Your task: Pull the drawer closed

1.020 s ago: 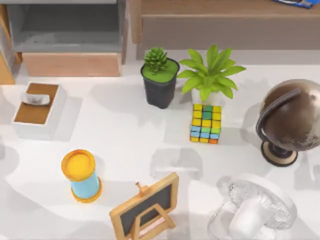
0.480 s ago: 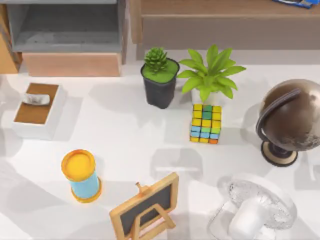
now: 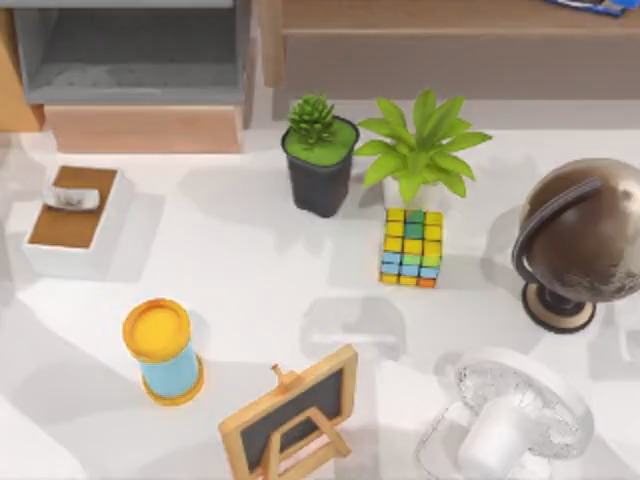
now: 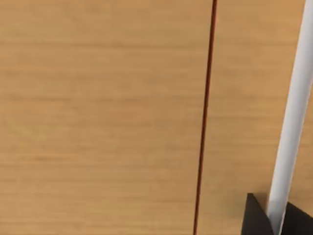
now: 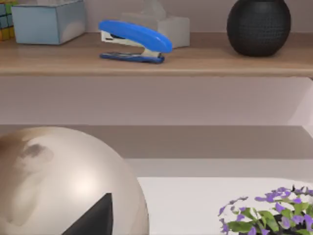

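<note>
The drawer [image 3: 140,128] shows at the far left edge of the top view, mostly out of sight. The shelf unit's grey inner walls and floor are open to view, and its plain light-wood front panel faces the table. In the left wrist view a dark part of my left gripper [image 4: 276,223] sits close against a light-wood surface [image 4: 98,117] that has a thin dark seam and a white strip beside it. A dark part of my right gripper [image 5: 93,220] shows in the right wrist view, in front of the globe [image 5: 54,181].
A white box with a brown top [image 3: 75,220] sits just in front of the grey shelf compartment. A potted succulent [image 3: 320,165], leafy plant [image 3: 420,150], colour cube [image 3: 411,247], globe [image 3: 585,240], fan [image 3: 515,420], small chalkboard [image 3: 290,415] and yellow-topped cylinder [image 3: 162,350] crowd the table. The brown shelf unit [image 3: 450,40] runs along the back.
Shadows on the table's left side have shifted, and less of the drawer at the far left edge shows. The shelf unit's front panel stays where it was.
</note>
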### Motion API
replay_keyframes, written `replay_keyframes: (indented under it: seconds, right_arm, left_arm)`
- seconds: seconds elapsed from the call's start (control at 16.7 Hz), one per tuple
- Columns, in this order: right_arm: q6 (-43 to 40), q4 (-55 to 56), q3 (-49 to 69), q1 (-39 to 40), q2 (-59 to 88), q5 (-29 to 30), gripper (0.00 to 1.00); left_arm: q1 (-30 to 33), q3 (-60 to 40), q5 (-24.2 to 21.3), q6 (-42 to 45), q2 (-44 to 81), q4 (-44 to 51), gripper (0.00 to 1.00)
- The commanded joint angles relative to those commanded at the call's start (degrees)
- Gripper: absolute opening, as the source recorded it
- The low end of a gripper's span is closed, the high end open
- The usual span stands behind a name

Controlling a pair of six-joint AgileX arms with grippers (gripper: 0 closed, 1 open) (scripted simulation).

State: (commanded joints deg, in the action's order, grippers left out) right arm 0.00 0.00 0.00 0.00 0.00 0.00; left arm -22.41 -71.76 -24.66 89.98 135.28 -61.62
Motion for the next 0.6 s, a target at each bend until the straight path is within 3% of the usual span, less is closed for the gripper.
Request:
replay_keyframes:
  seconds: [0.6]
  right_arm:
    - [0.00,0.00,0.00,0.00,0.00,0.00,1.00]
  left_arm:
    - [0.00,0.00,0.00,0.00,0.00,0.00,0.75]
